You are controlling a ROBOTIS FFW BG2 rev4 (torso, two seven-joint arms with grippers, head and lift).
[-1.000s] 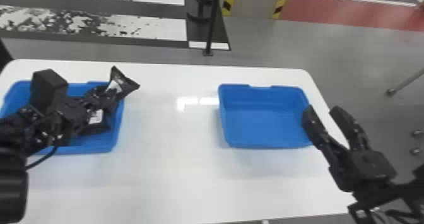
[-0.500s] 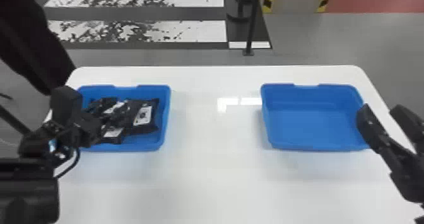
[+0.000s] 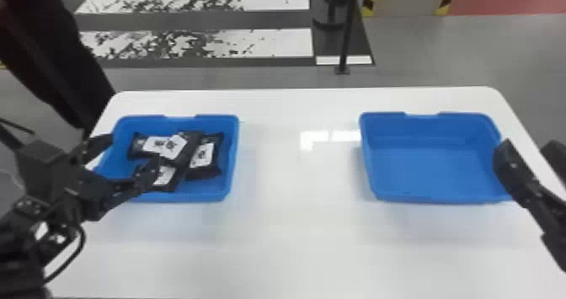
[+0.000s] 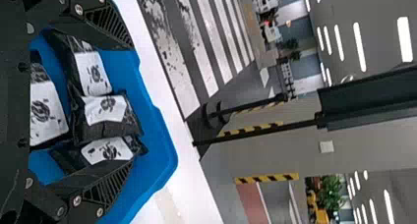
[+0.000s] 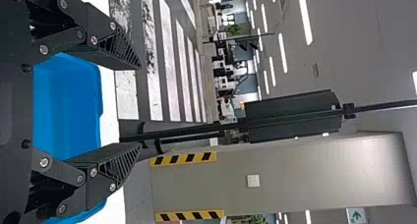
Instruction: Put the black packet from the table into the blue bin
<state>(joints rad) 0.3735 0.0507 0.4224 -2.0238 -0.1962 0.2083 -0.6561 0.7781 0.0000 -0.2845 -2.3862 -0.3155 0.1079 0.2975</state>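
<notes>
Two flat black fingers of the left gripper stand wide apart, with nothing held between them. They hang over the left side of a shallow blue bin, whose floor spreads below the tips and to their right. Four black packets lie in it. Just past the tips is the top packet, slanting across its neighbours; the others sit to either side of it and on the gripper's near side.

My guess is that the wanted packet is already down in this bin and the gripper need only draw clear, though which packet it is I cannot tell. The likeliest trouble is a fingertip, close to the nearest packet as the head camera sees it, snagging the film on the way out and dragging it along. Swinging sideways too soon could knock the wall and shove the bin. Closing now might pinch two packets, since they overlap.

Each packet looks soft and pillow-like, in shiny, creased black film with a broad white label bearing dark marks. Such film would probably slip or crumple under a light grip.

Farther to the left gripper's right, across the white table, sits a second blue bin; the right gripper waits at its far side, spread open and holding nothing.
</notes>
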